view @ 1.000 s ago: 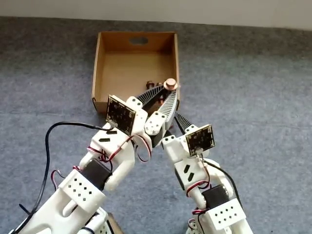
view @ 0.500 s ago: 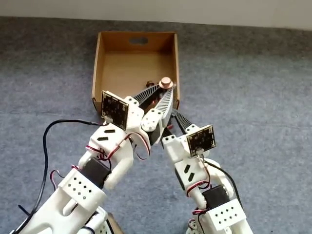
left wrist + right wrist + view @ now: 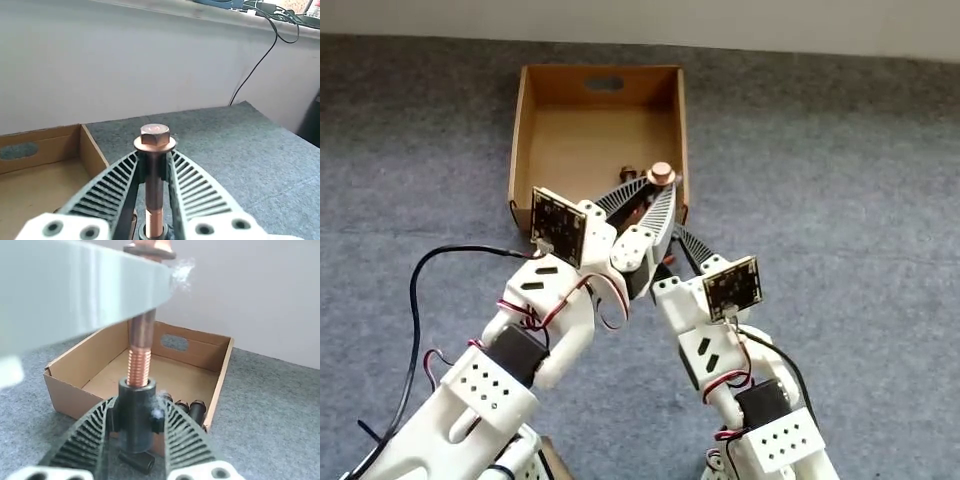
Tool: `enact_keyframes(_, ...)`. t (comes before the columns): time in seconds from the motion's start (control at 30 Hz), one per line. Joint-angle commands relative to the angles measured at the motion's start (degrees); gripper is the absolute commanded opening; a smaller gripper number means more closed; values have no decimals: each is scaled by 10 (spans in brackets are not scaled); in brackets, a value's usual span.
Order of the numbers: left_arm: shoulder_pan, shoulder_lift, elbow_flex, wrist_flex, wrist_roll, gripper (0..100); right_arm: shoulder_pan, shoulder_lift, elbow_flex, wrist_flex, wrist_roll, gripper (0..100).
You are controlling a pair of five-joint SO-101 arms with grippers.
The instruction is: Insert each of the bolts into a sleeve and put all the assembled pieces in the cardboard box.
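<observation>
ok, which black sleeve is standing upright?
The sleeve clamped in the right gripper, with the copper bolt entering its top. The loose sleeve beneath it lies on its side.

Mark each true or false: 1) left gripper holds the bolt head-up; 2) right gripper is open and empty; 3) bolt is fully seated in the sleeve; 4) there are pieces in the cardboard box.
1) The left gripper holds the bolt with its head up. True.
2) The right gripper is open and empty. False: it is shut on a black sleeve, held upright.
3) The bolt is fully seated in the sleeve. False: only its threaded tip is in the sleeve's top, and most of the shank stands above it.
4) Pieces lie in the cardboard box. True: a few pieces lie along one wall near a corner.
</observation>
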State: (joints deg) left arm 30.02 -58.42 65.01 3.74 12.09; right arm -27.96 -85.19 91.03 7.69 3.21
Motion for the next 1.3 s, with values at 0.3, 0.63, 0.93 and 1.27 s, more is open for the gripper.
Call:
enact_keyframes(0.3,-1,-9,-16,37,2,9,7,-9,-4,-14,4,5)
enact_keyframes(0.63,-1,58,-91,127,2,9,8,-9,-4,-14,4,5)
enact_keyframes(0.93,6,97,-112,135,4,9,27,-8,-3,-14,4,5)
enact_keyframes(1.27,21,97,-115,135,4,9,27,-8,-3,-14,4,5)
